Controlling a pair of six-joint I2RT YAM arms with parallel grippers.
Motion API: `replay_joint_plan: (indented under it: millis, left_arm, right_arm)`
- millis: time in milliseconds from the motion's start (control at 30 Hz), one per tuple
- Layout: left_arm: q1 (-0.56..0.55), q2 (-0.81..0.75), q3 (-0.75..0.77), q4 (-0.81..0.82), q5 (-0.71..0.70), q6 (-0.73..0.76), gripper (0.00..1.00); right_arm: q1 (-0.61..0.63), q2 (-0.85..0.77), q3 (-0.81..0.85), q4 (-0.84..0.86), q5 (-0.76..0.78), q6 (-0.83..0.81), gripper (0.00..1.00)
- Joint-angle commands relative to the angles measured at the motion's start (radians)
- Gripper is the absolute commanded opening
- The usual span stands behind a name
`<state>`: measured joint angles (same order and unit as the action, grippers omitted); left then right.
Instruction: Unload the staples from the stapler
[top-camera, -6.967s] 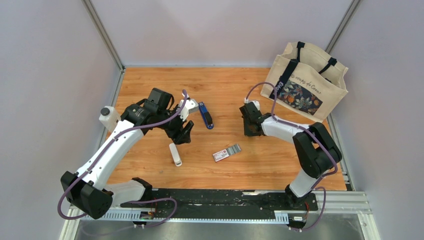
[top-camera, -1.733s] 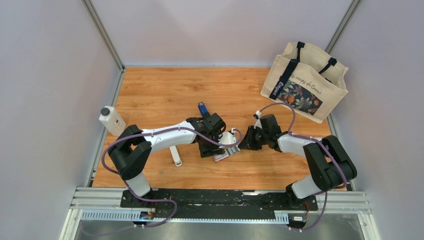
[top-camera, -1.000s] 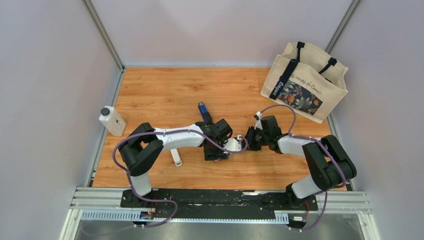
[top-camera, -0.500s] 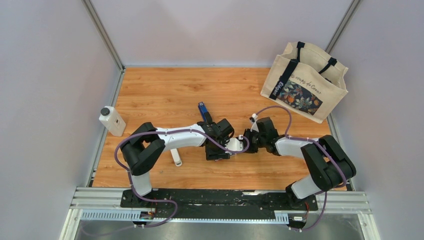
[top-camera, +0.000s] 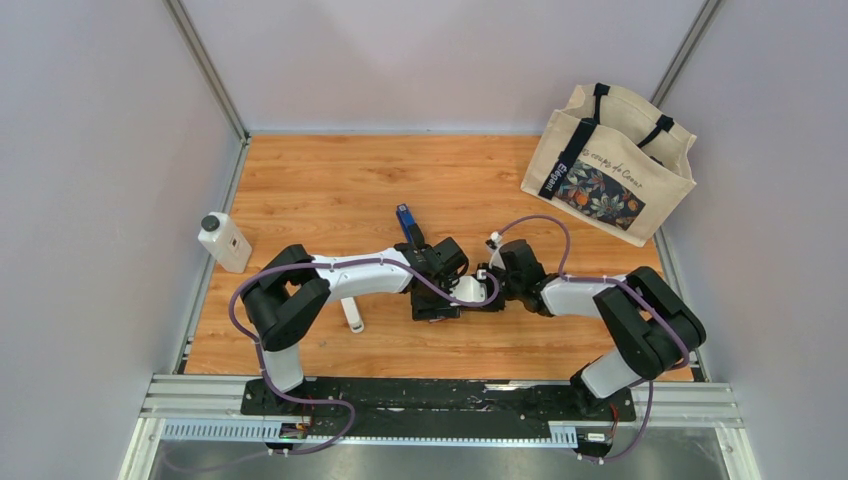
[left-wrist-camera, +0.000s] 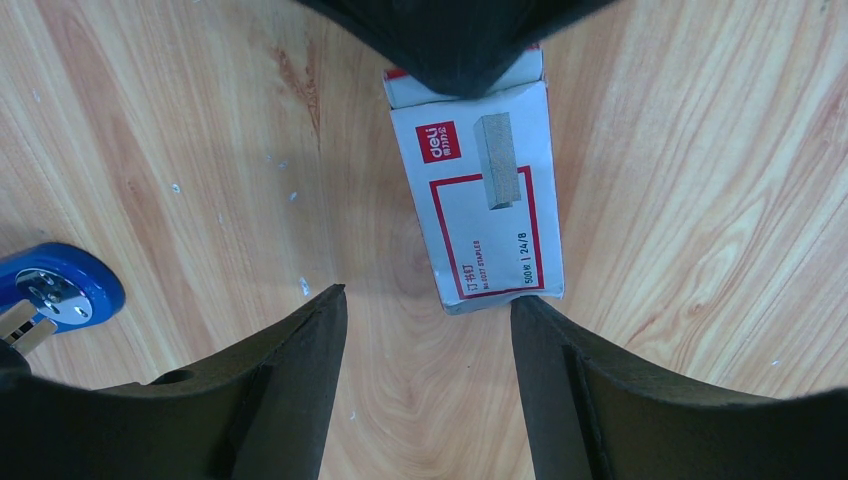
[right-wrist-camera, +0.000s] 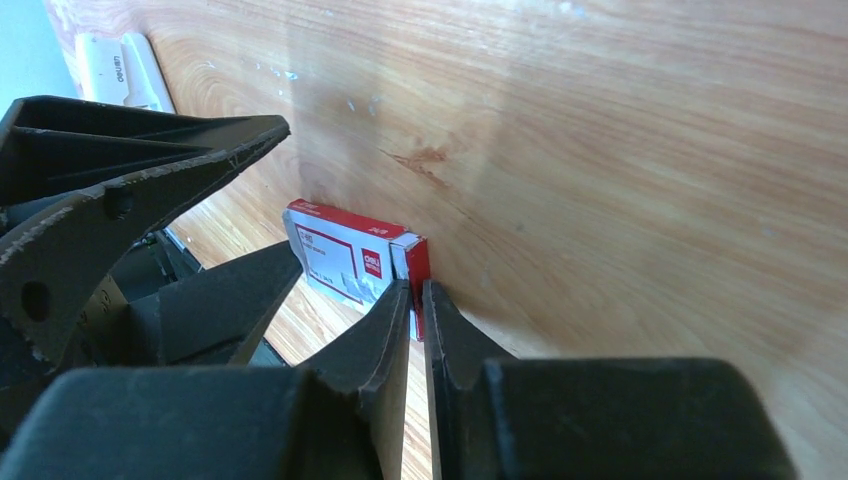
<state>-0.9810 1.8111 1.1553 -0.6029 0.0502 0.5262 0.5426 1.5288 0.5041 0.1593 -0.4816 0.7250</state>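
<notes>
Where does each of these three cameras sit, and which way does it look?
Top external: fixed above and behind, looking down on the table; left arm and right arm show whole.
Left wrist: rides that arm, looking straight down at the staple box and stapler; the left gripper, open, shows.
Right wrist: low, looking along the table at the box; the right gripper, nearly closed at the box's end.
Both wrist views share the box.
</notes>
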Motion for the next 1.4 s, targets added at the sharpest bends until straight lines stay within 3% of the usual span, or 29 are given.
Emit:
replay_joint_plan:
  millis: [0,233,433,767,1167,1267,1367]
  left_arm:
    - [-0.005,0.024,0.029,0.009,-0.012,0.014,0.69]
    - [-0.005,0.022,0.020,0.006,-0.013,0.014,0.69]
    - [-0.005,0.007,0.000,0.008,-0.029,0.026,0.68]
    - [-0.004,-0.015,-0.040,0.018,-0.049,0.043,0.67]
    - [-0.002,-0.038,-0.036,0.003,-0.076,0.055,0.64]
    - [0.007,-0.080,-0.010,-0.024,-0.056,0.037,0.69]
    - [0.019,-0.108,0.056,-0.096,0.065,-0.015,0.74]
  right_arm:
    - [0.042,0.037,0.005,0.034,0.015,0.030,0.15]
    - [0.056,0.028,0.008,0.023,0.024,0.028,0.16]
    - [0.036,-0.022,0.008,-0.010,0.023,0.017,0.24]
    - [-0.007,-0.070,-0.012,-0.047,-0.012,-0.016,0.29]
    - [-0.075,-0.137,-0.038,-0.150,0.009,-0.082,0.31]
    - [-0.073,-0.128,-0.050,-0.135,0.002,-0.065,0.34]
    - [-0.070,-0.118,-0.061,-0.122,-0.009,-0.041,0.35]
